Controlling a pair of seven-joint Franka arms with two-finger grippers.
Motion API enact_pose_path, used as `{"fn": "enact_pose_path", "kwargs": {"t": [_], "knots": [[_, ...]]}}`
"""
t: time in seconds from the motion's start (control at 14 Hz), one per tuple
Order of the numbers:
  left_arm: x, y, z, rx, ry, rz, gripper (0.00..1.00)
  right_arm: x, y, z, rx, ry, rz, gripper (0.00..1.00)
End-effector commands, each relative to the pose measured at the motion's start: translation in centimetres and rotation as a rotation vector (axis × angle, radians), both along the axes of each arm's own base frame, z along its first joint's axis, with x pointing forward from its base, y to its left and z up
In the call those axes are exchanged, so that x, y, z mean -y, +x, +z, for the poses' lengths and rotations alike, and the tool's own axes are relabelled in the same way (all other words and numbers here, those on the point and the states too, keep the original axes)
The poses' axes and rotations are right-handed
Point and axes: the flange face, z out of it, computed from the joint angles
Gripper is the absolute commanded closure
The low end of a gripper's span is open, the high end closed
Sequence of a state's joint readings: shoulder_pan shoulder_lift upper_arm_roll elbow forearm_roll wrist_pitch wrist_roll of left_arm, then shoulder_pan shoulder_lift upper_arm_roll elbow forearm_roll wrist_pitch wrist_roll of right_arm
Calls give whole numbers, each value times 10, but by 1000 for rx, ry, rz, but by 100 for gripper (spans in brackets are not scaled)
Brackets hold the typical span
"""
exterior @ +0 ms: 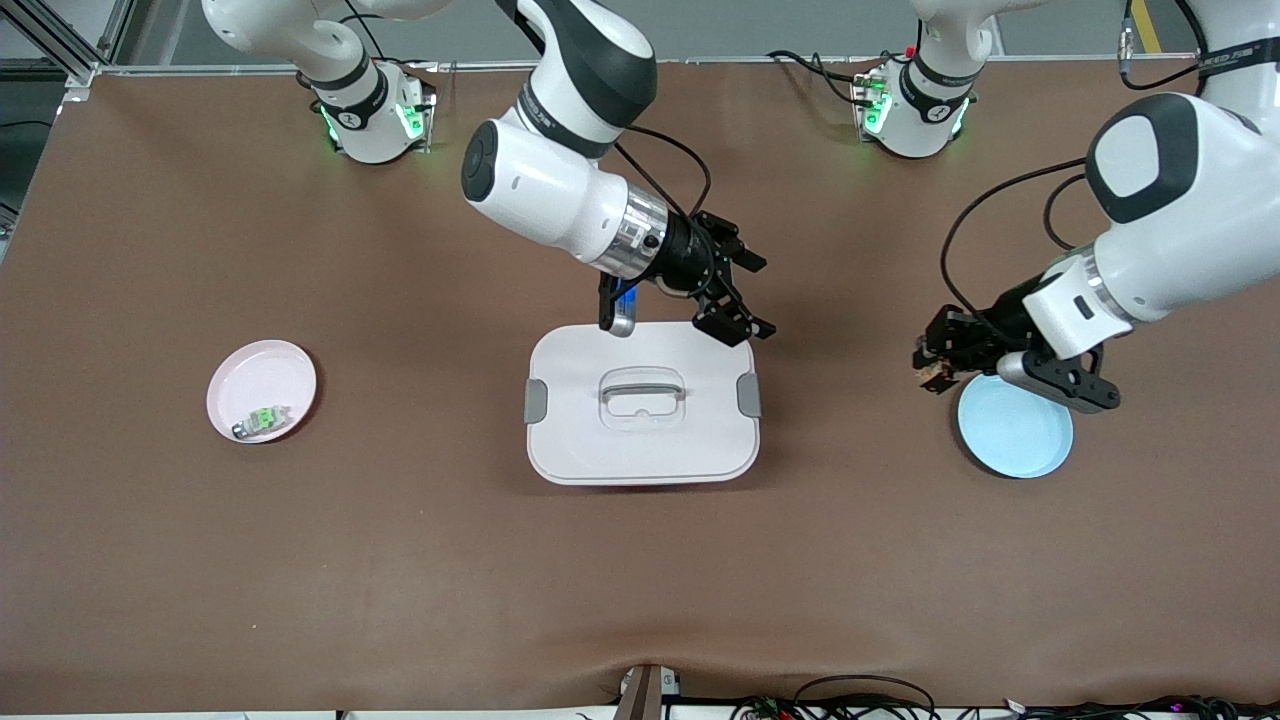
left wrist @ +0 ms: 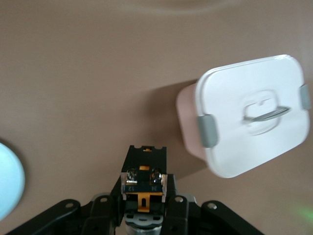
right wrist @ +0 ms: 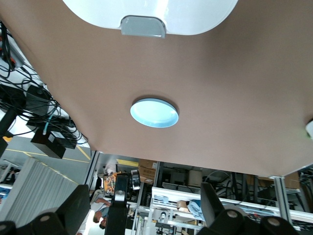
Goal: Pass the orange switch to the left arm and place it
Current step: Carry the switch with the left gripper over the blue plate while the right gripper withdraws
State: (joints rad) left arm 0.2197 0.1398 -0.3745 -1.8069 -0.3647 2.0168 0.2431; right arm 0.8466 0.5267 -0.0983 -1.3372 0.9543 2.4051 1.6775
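- Front view: the left gripper (exterior: 932, 372) pinches the orange switch (exterior: 931, 376) in the air beside the blue plate (exterior: 1015, 428). The right gripper (exterior: 738, 296), its fingers spread after handing the switch over, hangs over the box (exterior: 641, 410), which stands between the pink plate (exterior: 262, 390) and the blue one.
- Left wrist view: the fingers clamp the switch (left wrist: 143, 178) above bare surface (left wrist: 88, 83), apart from the box (left wrist: 249, 117).
- Right wrist view: the spread fingers (right wrist: 210, 200) hold nothing.

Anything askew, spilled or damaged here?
Nothing stands out. The box sits flat, lid latched. The left gripper holds the orange switch beside the blue plate. The right gripper is open over the box's edge. A green-and-grey component lies in the pink plate.
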Motion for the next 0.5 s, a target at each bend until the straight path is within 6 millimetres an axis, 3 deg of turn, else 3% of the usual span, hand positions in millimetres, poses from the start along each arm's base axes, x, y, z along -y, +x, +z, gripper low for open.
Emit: {"fn": "enact_pose_path", "kwargs": {"t": [0.0,0.22,0.43], "knots": [[-28,-1,0,11,86,-90,100,39,10,38,-13,-32,58,0],[-62,1,-8,32,193,-204,100,90,15,74,17,-150,170,0],[-91,3,-24,38,227,-349,100,146,17,96,40,-188,353,0]]}}
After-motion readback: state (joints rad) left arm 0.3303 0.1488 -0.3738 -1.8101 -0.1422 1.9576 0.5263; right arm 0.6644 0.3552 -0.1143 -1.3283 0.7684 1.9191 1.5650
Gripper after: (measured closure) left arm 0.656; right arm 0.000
